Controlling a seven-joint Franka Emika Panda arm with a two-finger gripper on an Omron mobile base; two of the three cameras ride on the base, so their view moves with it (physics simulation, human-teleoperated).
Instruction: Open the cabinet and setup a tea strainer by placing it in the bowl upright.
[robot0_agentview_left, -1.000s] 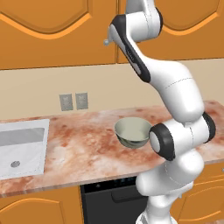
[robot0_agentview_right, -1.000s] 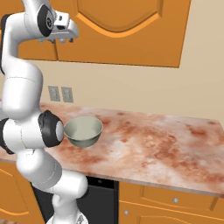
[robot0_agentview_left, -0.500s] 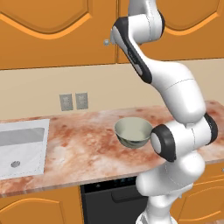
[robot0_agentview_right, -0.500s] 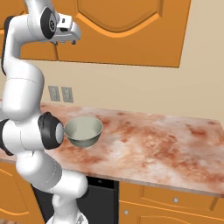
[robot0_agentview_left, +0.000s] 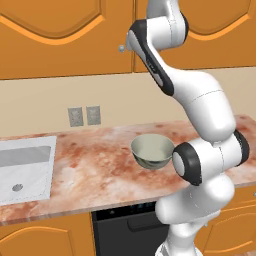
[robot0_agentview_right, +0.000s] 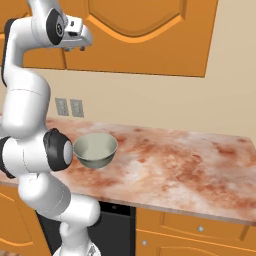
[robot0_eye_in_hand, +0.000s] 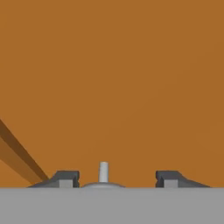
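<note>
Starting at your left, the sink (robot0_agentview_left: 25, 167) was sunk into the mottled reddish counter (robot0_agentview_left: 90, 175), with two wall outlets (robot0_agentview_left: 83, 115) above. Further right, your bowl (robot0_agentview_left: 152, 150) sat upright on the counter: round, glossy, pale grey-green inside, darker grey outside. Overhead, the orange cabinet (robot0_agentview_left: 65, 37) had its arched-panel doors shut. Your gripper (robot0_eye_in_hand: 117, 177) was right up against a door, fingers (robot0_eye_in_hand: 65, 178) apart on either side of the small silver knob (robot0_eye_in_hand: 103, 172), not touching it.

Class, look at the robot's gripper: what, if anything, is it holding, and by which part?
Nothing yet. The gripper is open, its fingertips either side of the cabinet knob, not touching it.
</note>
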